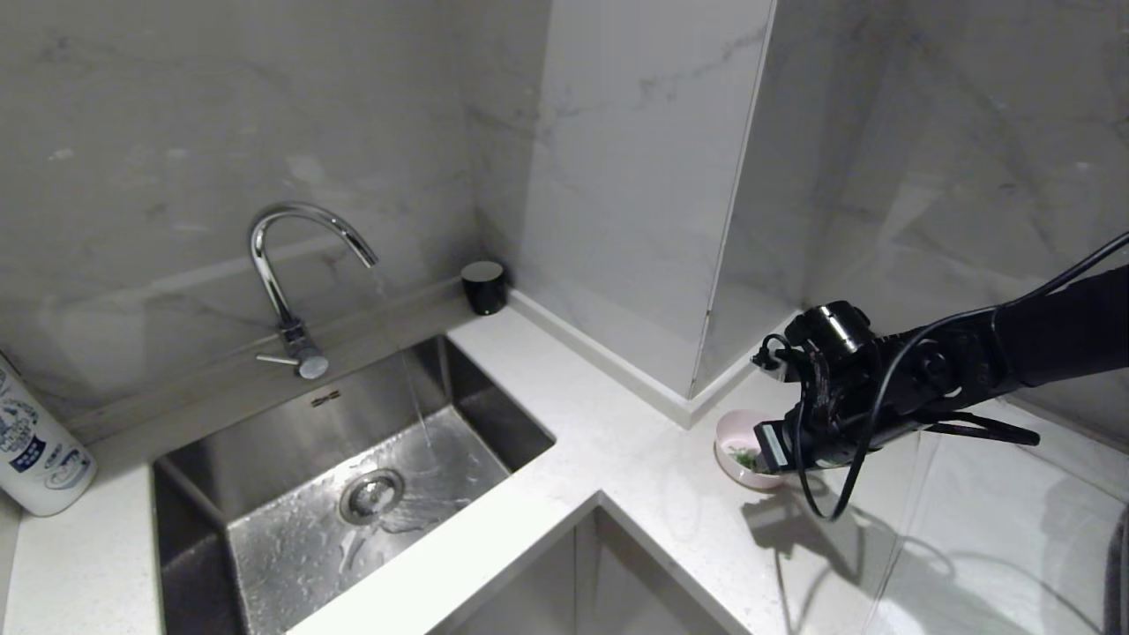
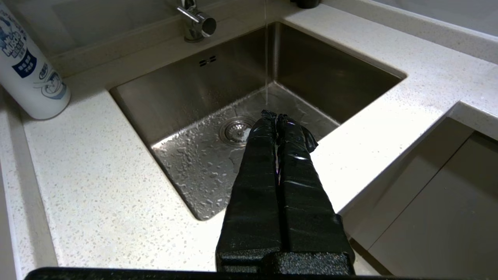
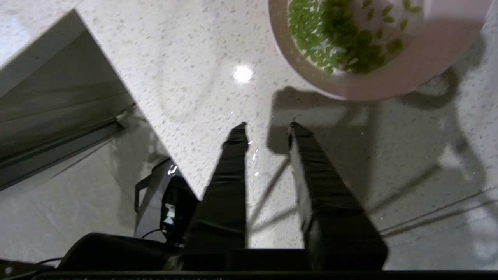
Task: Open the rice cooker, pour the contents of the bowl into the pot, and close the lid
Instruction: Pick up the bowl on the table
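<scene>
Fingers on your right gripper (image 3: 266, 128) stand slightly parted with nothing between them, hanging over bare speckled worktop (image 3: 186, 58); from their tips the bowl (image 3: 373, 83) lies close by at about one o'clock in the right wrist view, not touching; in the head view that gripper (image 1: 769, 445) overlaps the bowl's (image 1: 732, 441) three o'clock edge; your right arm is plainly the nearer one. Round, so no long axis to line up with; its rim is what you would take; pale pink outside, smooth and glossy, with loose green grains (image 3: 334, 35) lying inside. Your left gripper (image 2: 277, 116) has its black fingers pressed together, empty, parked short of the wet steel sink (image 2: 342, 58) and pointing toward it, well away from the bowl; a thin stream runs from the tap (image 1: 291, 265). No rice cooker shows in any view, so opening it looks not yet possible from here.
</scene>
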You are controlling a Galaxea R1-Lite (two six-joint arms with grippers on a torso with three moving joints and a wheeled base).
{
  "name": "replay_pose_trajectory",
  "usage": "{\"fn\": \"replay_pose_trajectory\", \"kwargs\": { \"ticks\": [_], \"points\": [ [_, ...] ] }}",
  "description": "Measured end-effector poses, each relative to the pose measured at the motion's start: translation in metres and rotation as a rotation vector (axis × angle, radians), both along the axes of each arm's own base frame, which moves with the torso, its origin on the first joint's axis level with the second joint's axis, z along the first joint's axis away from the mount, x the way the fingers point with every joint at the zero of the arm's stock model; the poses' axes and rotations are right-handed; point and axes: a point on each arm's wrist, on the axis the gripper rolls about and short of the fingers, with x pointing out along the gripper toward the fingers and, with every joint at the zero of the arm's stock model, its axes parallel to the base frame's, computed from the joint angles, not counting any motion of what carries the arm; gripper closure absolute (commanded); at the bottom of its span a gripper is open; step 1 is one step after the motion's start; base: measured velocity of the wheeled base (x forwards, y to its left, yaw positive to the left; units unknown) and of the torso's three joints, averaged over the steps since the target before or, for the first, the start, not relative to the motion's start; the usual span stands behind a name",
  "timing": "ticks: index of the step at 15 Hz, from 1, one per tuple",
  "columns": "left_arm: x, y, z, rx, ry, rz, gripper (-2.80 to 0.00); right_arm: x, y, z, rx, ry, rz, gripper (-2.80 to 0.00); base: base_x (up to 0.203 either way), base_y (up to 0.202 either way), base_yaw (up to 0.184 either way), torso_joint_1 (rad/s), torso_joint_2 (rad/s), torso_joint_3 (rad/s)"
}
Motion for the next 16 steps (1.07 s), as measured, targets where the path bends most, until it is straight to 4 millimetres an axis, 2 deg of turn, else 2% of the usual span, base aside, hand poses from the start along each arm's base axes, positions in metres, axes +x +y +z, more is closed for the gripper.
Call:
{"fn": "replay_pose_trajectory", "kwargs": {
  "ticks": [11, 16],
  "points": [
    [0.000, 0.000, 0.000, -0.005, 0.001, 0.001, 0.00, 0.054, 0.014, -0.036, -0.062, -0.013, -0.027, -2.80, 0.000, 0.000, 0.000, 0.000, 0.00, 0.000],
    [0.000, 0.000, 0.000, -0.006, 0.001, 0.001, 0.00, 0.068, 0.026, -0.045, -0.053, -0.021, -0.018, -2.80, 0.000, 0.000, 0.000, 0.000, 0.00, 0.000]
  ]
}}
